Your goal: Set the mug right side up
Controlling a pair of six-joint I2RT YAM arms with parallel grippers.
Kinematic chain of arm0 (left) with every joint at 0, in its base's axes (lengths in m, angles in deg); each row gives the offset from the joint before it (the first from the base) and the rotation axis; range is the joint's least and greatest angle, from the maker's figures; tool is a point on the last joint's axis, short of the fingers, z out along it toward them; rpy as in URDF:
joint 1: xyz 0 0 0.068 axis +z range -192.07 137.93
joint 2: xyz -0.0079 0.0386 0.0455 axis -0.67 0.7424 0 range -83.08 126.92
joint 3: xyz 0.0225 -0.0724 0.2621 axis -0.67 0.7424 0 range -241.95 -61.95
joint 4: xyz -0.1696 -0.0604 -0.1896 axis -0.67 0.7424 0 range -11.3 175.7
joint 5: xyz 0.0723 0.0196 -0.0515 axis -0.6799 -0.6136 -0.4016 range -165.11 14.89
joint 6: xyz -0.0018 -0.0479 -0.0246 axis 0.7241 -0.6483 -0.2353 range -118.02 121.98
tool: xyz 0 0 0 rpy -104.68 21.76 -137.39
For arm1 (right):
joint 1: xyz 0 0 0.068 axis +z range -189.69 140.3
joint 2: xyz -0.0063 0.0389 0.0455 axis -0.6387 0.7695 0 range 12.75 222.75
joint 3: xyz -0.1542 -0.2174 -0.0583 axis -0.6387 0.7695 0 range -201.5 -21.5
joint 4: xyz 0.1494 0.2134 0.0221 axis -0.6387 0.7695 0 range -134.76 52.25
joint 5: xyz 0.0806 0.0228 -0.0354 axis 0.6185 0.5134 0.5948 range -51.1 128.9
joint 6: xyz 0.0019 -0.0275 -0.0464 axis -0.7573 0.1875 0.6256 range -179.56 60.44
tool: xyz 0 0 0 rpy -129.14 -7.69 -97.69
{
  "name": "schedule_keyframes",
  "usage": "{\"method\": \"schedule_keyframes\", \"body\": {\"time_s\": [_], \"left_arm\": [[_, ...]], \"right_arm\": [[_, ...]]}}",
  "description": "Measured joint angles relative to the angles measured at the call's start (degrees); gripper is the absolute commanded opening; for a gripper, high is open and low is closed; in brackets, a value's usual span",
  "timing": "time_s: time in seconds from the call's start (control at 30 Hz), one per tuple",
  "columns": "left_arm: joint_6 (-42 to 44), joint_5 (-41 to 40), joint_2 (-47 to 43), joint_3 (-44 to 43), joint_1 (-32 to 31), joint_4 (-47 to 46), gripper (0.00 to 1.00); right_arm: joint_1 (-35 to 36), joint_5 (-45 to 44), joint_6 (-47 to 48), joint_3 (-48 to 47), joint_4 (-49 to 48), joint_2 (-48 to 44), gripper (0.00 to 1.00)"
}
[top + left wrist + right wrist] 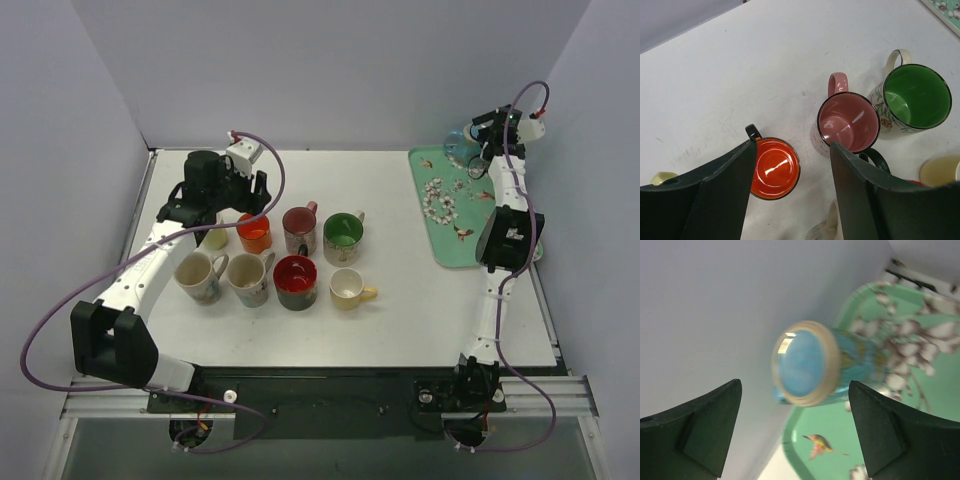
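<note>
A blue mug (460, 148) with a cream rim sits at the middle of the far edge of the green flowered tray (455, 215). In the right wrist view its flat blue round end (802, 362) faces the camera, which looks like its bottom. My right gripper (478, 156) is open, with both jaws still short of the mug and neither touching it (795, 385). My left gripper (240, 205) is open and empty, and hovers over an upright orange mug (774, 169).
Several upright mugs stand mid-table: orange (254, 233), pink (299, 227), green (342, 236), red (295, 281), yellow (347, 288) and two cream ones (197, 275) (248, 277). Grey walls close the table on the back and sides.
</note>
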Motion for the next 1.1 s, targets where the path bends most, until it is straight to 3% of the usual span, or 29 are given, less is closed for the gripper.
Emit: {"method": "schedule_keyframes", "body": {"time_s": [0.27, 0.43, 0.8, 0.97, 1.1], "left_arm": [[-0.39, 0.22, -0.55, 0.11, 0.0, 0.0, 0.69], [-0.5, 0.22, -0.85, 0.68, 0.0, -0.22, 0.69], [-0.66, 0.22, -0.87, 0.72, 0.0, -0.9, 0.69], [-0.66, 0.24, -0.87, 0.72, 0.0, -1.07, 0.69], [-0.87, 0.33, -0.87, 0.72, 0.0, -1.33, 0.69]], "right_arm": [[-2.38, -0.24, -3.54, 4.24, 4.11, 1.81, 0.77], [-3.23, -0.15, -4.66, 4.24, 4.2, 1.73, 0.67], [-3.5, 4.44, -9.16, 5.79, -0.28, 2.93, 0.71], [-3.5, 5.9, -9.6, 3.8, -2.08, 5.07, 0.46], [-3.5, 7.67, -9.86, 6.34, -6.27, 4.22, 0.36]]}}
